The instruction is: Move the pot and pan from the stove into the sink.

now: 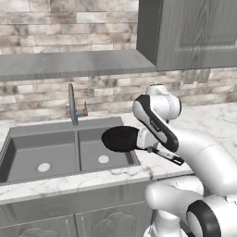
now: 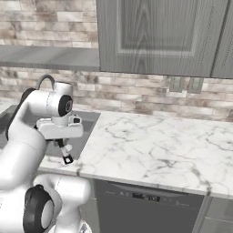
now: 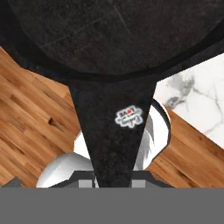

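The black pan (image 1: 120, 138) hangs in the air over the right basin of the grey sink (image 1: 41, 148), close to its right rim. Its thin handle runs down to the right and ends in a black tip (image 1: 178, 161). My gripper (image 1: 147, 142) is shut on that handle near the bowl. In the hand view the pan (image 3: 109, 35) spreads across the top and its handle (image 3: 113, 131) drops between my fingers, at the gripper (image 3: 113, 177). From the right base view the handle tip (image 2: 67, 159) pokes out below my hand. The pot and the stove are out of view.
A curved grey faucet (image 1: 71, 104) stands behind the sink's divider. White marble counter (image 2: 159, 145) stretches to the right of the sink, with grey wall cabinets (image 2: 159, 36) above it and a dishwasher front (image 2: 145, 205) below. A grey shelf (image 1: 69, 65) hangs over the sink.
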